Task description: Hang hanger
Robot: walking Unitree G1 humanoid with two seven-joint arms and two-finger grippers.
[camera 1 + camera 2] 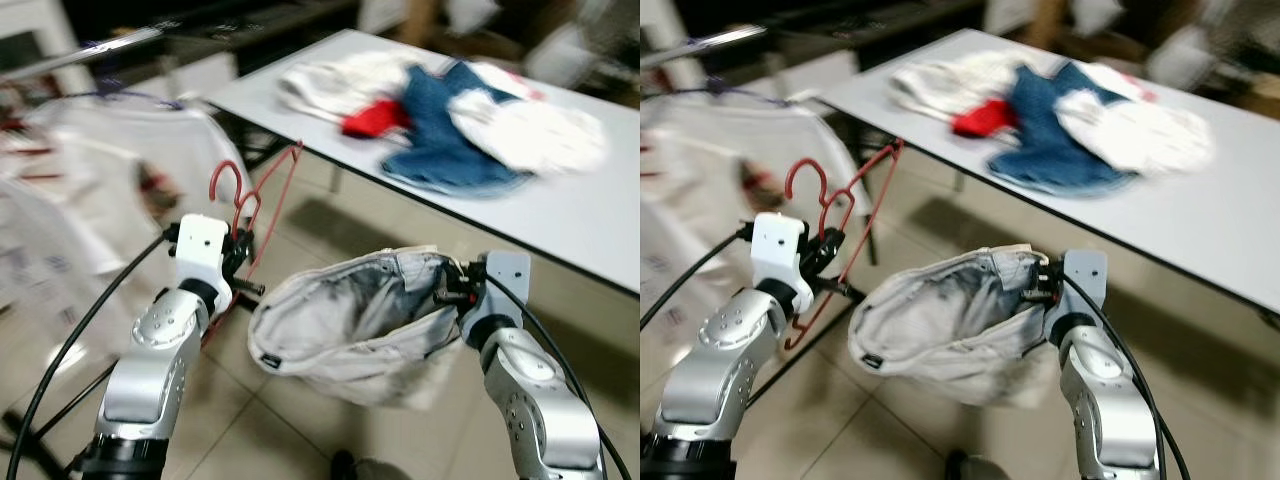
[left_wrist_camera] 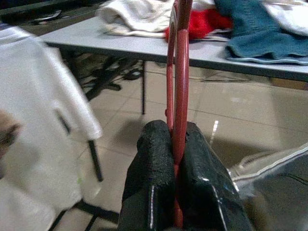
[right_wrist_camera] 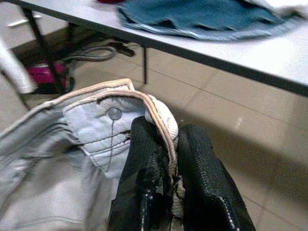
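Observation:
A red wire hanger (image 1: 272, 205) stands upright off the floor, its hooks up near a white garment to my left. My left gripper (image 1: 243, 260) is shut on its lower wire; in the left wrist view the black fingers (image 2: 154, 163) pinch the red wire (image 2: 180, 72). A pale grey garment (image 1: 340, 325) hangs open like a pouch between my arms. My right gripper (image 1: 447, 286) is shut on its waistband, and the right wrist view shows the fingers (image 3: 144, 159) clamped over the hem beside a button (image 3: 114, 113).
A grey table (image 1: 570, 225) runs along the right, carrying a blue denim piece (image 1: 445, 140), a red cloth (image 1: 375, 118) and white clothes (image 1: 530, 130). A white shirt (image 1: 110, 170) hangs at the left under a metal rail (image 1: 110, 45). Tiled floor lies below.

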